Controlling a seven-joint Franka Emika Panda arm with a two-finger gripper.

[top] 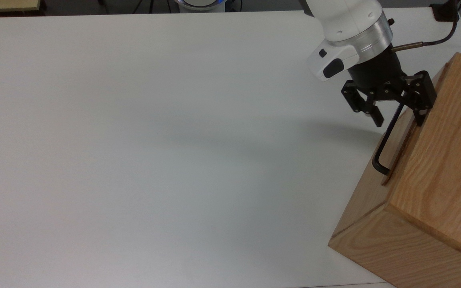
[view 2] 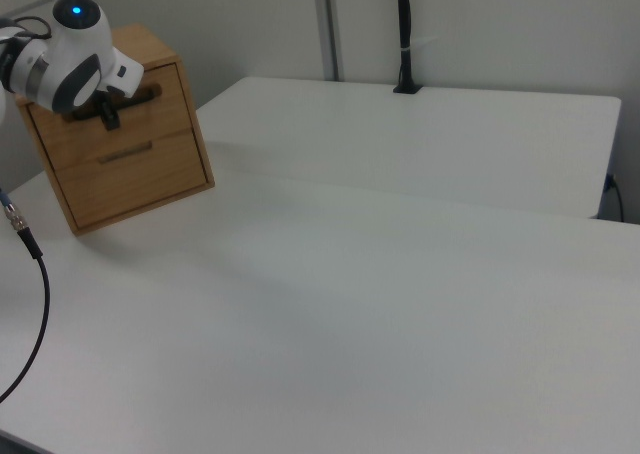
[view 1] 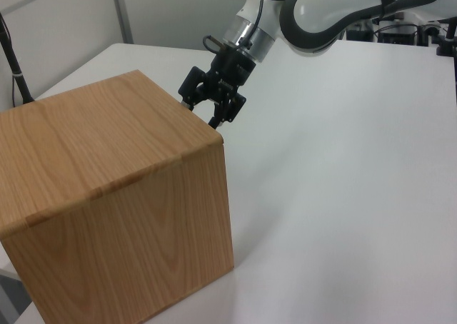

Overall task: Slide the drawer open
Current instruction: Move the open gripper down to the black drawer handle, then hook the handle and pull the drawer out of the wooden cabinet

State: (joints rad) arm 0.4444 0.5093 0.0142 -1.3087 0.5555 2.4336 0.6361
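Tool (top: 399, 119) (fingers spread) astride the drawer (top: 398, 150) handle (top: 386, 140)

Grainy oak drawer (view 2: 120, 114) with thin black metal handle (top: 386, 140); smooth matt white table (top: 154, 140).

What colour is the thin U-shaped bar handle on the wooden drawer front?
Black; the thin metal bar handle shows best in the top view, against the oak drawer front.

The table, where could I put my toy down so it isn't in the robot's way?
Nearly all of the white table is bare: everything to the top view's left of the wooden cabinet. It is crowded only at the top view's right, where the open gripper straddles the drawer's black handle at the cabinet's front.
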